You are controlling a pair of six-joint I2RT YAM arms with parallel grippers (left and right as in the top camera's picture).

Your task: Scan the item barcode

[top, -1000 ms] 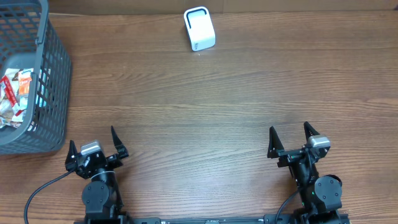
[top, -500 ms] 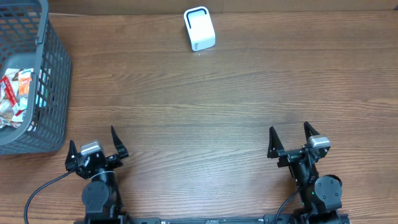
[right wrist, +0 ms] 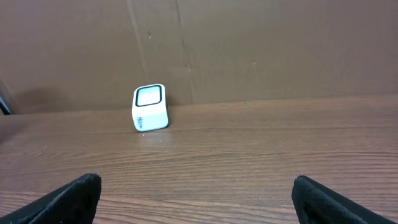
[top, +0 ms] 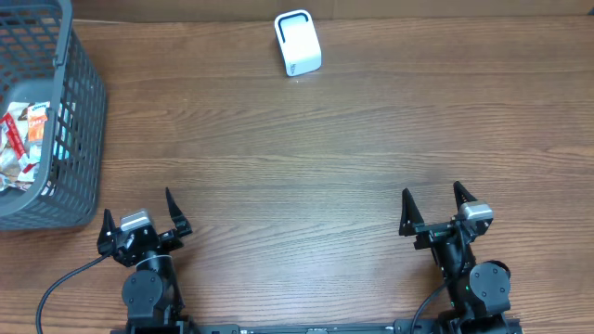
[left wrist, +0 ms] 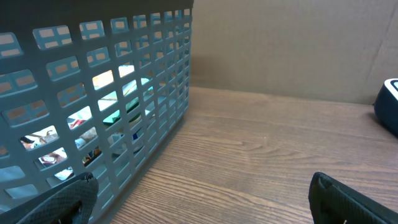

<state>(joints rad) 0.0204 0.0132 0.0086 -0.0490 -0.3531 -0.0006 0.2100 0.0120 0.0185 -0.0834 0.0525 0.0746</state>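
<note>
A small white barcode scanner (top: 298,43) with a dark-rimmed window stands at the far middle of the wooden table, also in the right wrist view (right wrist: 150,107). Packaged items (top: 23,147) lie inside a grey mesh basket (top: 82,102) at the far left; through its wall they show in the left wrist view (left wrist: 112,106). My left gripper (top: 141,213) rests open at the near left, nothing between its fingers. My right gripper (top: 433,205) rests open at the near right, equally empty. Both are far from the basket's contents and the scanner.
A brown cardboard wall (right wrist: 249,50) backs the table. The basket wall (left wrist: 93,112) rises just left of my left gripper. Bare wood (top: 306,167) stretches between the grippers and the scanner.
</note>
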